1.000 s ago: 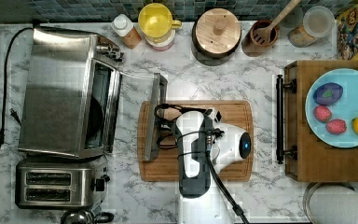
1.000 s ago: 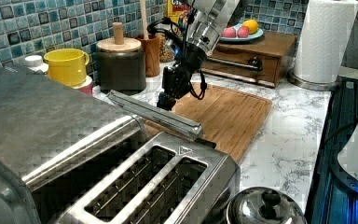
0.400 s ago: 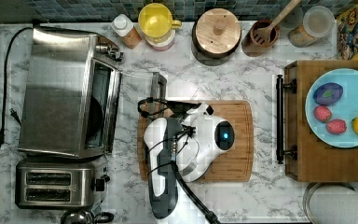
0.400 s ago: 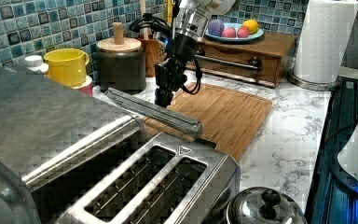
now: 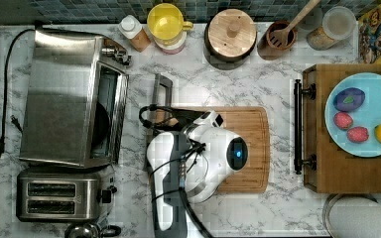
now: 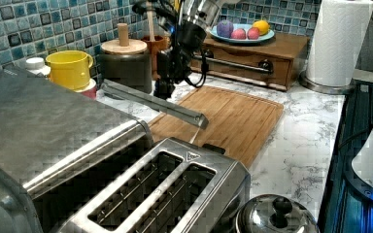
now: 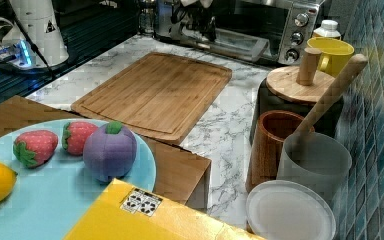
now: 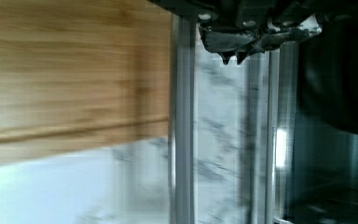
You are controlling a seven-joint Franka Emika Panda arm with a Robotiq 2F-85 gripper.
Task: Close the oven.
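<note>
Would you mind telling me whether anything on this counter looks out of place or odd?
Only the oven: its glass door hangs open, jutting over the marble toward the cutting board. Nothing looks spilled or damaged.

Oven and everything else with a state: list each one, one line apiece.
oven: door open, tilted partway up over the counter.
toaster: slots empty.
dark canister: wooden lid on.
yellow cup: upright, uncovered.
wooden holder: upright, spoon standing in it.
blue plate: carries fruit.
cutting board: lying flat.
</note>
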